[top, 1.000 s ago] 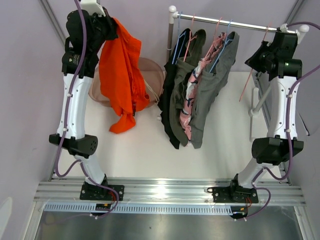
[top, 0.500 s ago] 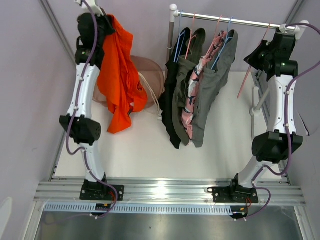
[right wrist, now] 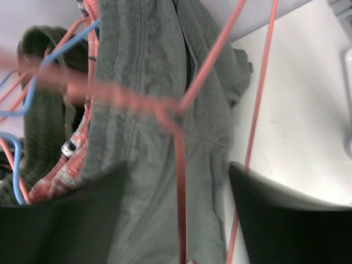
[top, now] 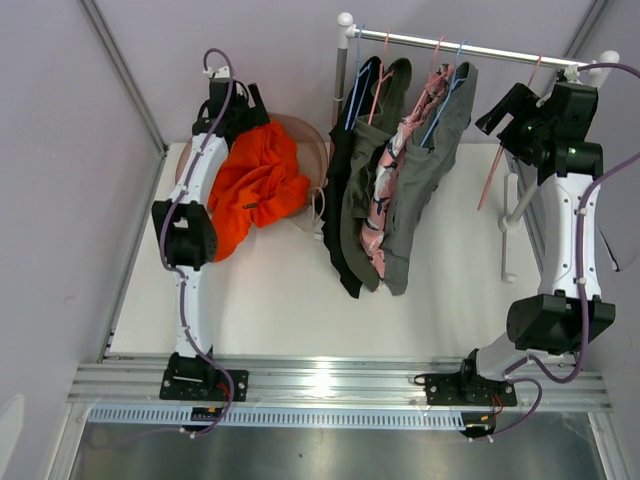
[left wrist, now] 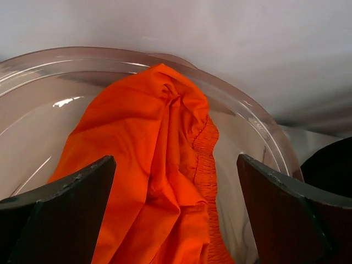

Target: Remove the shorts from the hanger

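White desk [top: 270,300], lilac walls [top: 60,200]. Left arm stretched toward the far wall. The left pincer [left wrist: 176,165] is spread wide and grips nothing. The orange shorts [left wrist: 159,110] lie directly beneath it in the clear bowl [left wrist: 258,132]. Left of the right pincer [right wrist: 177,170], the other shorts [top: 400,180] hang on the rail [top: 500,50]. Right arm raised, jaws apart. A bare hanger [right wrist: 258,110] wire passes between them, unclamped.

Orange cloth shorts [top: 258,185] in round translucent basin [top: 318,150], far-left on white bench [top: 280,290]. Right of basin: metal rail [top: 480,44] carrying four hanging cloth shorts [top: 400,180] side by side. Pink wire hanger [top: 499,160] alone at rail's right end.
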### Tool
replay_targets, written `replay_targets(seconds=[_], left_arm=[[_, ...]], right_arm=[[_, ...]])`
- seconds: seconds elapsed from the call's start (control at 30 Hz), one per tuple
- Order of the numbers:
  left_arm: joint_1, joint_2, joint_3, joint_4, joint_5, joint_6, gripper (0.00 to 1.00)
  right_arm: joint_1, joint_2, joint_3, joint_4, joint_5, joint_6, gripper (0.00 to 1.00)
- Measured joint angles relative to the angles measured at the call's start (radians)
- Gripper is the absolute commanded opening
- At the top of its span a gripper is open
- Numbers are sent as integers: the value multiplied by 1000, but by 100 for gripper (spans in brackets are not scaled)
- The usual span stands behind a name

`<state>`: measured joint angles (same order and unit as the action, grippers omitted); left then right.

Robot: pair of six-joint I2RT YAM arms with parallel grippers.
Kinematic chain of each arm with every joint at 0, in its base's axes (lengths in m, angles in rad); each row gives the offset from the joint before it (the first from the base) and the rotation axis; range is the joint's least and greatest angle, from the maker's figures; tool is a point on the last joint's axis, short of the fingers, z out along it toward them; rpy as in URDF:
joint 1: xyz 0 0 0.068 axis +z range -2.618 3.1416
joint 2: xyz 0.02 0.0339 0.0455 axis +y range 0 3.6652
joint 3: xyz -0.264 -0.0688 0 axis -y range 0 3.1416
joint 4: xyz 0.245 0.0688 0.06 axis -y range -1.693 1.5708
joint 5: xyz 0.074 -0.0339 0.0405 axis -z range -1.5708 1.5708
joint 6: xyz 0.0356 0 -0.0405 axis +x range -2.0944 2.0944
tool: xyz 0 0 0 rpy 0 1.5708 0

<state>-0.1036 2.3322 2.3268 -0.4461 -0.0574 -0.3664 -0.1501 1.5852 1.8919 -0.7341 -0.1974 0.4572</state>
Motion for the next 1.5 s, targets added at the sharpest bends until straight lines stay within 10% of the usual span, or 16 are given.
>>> replay_targets(seconds=[0.27, 0.57, 1.17, 1.4, 1.5], left_arm=[[-2, -151, -60, -57, 15, 0, 99], [-12, -669, -266, 5, 98, 2, 99], [-182, -1191, -1047, 85, 162, 13, 99], [-213, -1284, -1095, 134, 150, 19, 99], [-226, -1289, -1109, 154, 146, 20, 99]], right_arm=[[0, -69, -1, -61, 22, -13, 99], [74, -126, 61, -146, 103, 18, 99], [378, 154, 318, -135, 284, 51, 90], [394, 229, 322, -127, 318, 63, 49], [396, 229, 323, -114, 333, 66, 47]])
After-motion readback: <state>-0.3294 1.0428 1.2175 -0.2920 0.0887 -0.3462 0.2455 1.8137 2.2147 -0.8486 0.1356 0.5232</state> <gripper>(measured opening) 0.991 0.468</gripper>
